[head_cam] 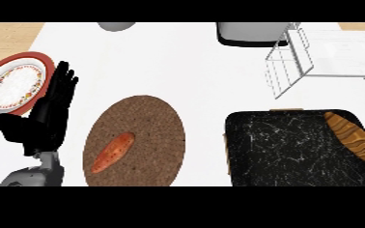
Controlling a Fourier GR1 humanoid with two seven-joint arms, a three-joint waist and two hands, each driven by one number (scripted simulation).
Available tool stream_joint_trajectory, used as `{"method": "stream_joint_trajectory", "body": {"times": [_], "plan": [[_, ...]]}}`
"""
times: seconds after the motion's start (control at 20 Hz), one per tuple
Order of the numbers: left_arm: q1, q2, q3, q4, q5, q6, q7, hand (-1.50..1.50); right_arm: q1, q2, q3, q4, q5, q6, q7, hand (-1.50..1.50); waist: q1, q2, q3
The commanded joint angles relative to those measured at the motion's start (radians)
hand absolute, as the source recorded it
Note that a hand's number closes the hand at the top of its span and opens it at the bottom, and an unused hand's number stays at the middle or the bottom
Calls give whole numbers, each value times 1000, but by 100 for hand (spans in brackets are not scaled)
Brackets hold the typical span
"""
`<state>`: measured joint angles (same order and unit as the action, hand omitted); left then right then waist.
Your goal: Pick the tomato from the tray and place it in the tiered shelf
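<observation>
The white counter (185, 63) is the biggest thing. Low on the right sits a black tray (285, 149). In the middle lies a flat brown mat (149, 121). At the top right stands the wire shelf (288, 70), well apart from the mat. A plate (25, 77) with a red rim is at the far left. The left hand (50, 111) rests in front of the plate's right side, with its fingers straight up and holding nothing. The right hand does not show at all.

I see no round tomato. A long red thing (113, 152) lies on the mat, near its lower left side. It is not the thing to pick, as it is long, not round. At the tray's right edge lies a brown stripy thing (345, 130). I cannot tell what it is.

I think the picking is not done yet. To do it well, a hand should come down from above with its fingers wide. It should close round the tomato and lift it straight up. Then it should go high over the tray to the shelf and not bump the thin wires. The shelf is on the right, so the right hand looks like the better one.
</observation>
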<state>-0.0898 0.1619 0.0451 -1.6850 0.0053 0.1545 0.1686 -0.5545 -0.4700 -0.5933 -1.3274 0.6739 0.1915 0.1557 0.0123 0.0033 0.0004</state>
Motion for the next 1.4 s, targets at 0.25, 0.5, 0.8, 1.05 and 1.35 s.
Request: {"method": "stream_joint_trajectory", "body": {"times": [0.25, 0.5, 0.8, 1.05, 1.35], "plan": [[53, -16, -12, -39, -10, -20, -7, 0, -120, -50, 40, 400, 5, -227, -213, 150, 4, 0, 0], [-11, -3, 34, 60, 3, -29, -61, 0, -223, -73, -14, 583, -35, -305, -252, 150, 8, 5, 0], [16, -12, -4, -60, -12, -25, 34, 0, -290, -105, -3, 810, -58, -299, -311, -150, 16, 5, 1], [22, 1, 16, -63, -16, -28, 40, 0, -358, -189, -13, 891, -103, -217, -357, -150, 13, 3, 1], [-4, 7, 60, 14, 11, -45, -15, 0, -362, -204, -58, 871, -192, -188, -443, -150, -4, -1, 0]]}}
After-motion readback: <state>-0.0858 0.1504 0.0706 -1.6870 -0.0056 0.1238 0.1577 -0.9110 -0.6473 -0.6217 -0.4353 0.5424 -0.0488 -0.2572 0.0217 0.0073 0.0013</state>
